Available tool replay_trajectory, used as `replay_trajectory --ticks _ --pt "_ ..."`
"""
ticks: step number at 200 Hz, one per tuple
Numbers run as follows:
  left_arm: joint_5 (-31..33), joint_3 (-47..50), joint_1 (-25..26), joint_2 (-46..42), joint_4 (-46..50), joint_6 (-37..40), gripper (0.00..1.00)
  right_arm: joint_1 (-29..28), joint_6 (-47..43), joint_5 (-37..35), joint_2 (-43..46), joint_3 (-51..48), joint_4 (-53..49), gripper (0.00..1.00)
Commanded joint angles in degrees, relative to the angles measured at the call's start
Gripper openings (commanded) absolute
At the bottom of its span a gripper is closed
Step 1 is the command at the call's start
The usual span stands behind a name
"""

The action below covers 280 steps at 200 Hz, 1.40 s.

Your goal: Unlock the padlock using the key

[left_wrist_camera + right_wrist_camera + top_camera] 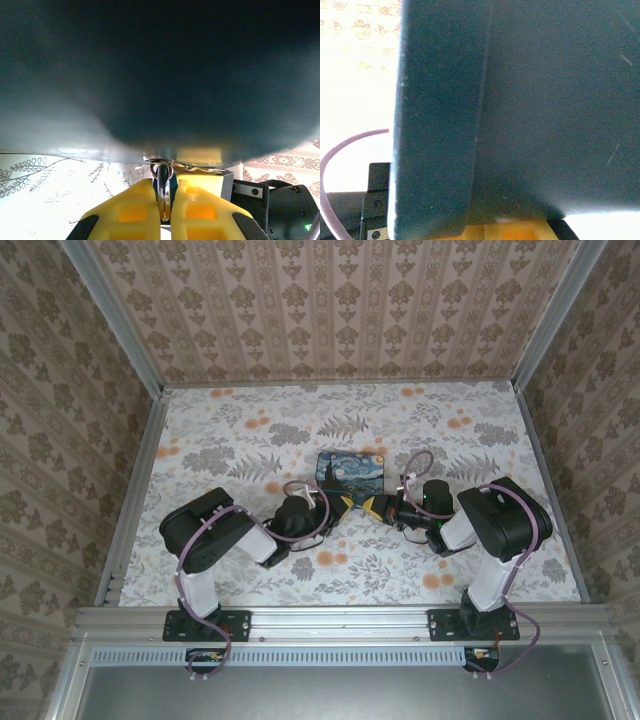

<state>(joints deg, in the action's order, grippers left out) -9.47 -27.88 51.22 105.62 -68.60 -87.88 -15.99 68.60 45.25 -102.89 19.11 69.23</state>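
The padlock (164, 192), small and dark teal with a shiny edge, hangs by its thin shackle from the near edge of the starry-night box (350, 468). My left gripper (164, 200) is shut on it, one yellow finger on each side. In the top view the left gripper (345, 502) and right gripper (373, 506) meet tip to tip at the box's front edge. The right gripper's yellow fingers (512, 231) lie pressed together under the dark box (520, 100), and I cannot make out anything between them. The key is hidden.
The dark box (160, 75) looms over both wrist cameras. The floral table (250, 430) stretches around it, with patterned walls on three sides. Purple cables (415, 465) loop above both wrists.
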Motion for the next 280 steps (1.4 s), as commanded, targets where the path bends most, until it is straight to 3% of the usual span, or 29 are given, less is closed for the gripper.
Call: replay_trajectory --ticks 1,39,75,110,153,185,204,220,280 --pt "-9.16 -1.97 2.63 -2.90 -6.25 -0.54 0.00 -0.81 4.28 -1.58 -0.01 2.99 5.46 0.00" --pt "-8.73 -2.20 2.83 -2.51 -6.20 -0.48 0.00 -2.47 10.21 -0.88 0.11 4.15 5.89 0.00" --pt "-8.09 -2.52 2.96 -2.35 -6.25 -0.63 0.00 -2.95 5.32 -1.63 3.08 4.90 -3.61 0.00" --pt "-7.91 -3.42 3.14 -0.76 -6.28 -0.48 0.00 -4.77 9.83 -1.94 2.06 5.71 1.78 0.00" --pt "-7.67 -4.82 3.86 1.44 -6.22 -0.39 0.00 -9.28 7.33 -4.52 3.56 7.64 -3.53 0.00" --pt "-7.05 -5.11 4.43 2.56 -6.30 -0.62 0.00 -10.10 -1.52 -12.64 8.38 7.17 -19.65 0.00" --pt "-6.79 -5.47 4.63 3.00 -6.34 -0.37 0.00 -10.16 4.59 -7.26 4.10 6.93 -5.15 0.00" --pt "-6.79 -6.10 4.76 3.54 -6.28 -0.33 0.00 -9.81 10.95 -7.12 -0.59 6.79 4.67 0.00" --pt "-3.95 -5.25 4.11 4.36 -6.20 1.04 0.00 -9.76 10.76 -8.47 -1.57 6.90 4.20 0.00"
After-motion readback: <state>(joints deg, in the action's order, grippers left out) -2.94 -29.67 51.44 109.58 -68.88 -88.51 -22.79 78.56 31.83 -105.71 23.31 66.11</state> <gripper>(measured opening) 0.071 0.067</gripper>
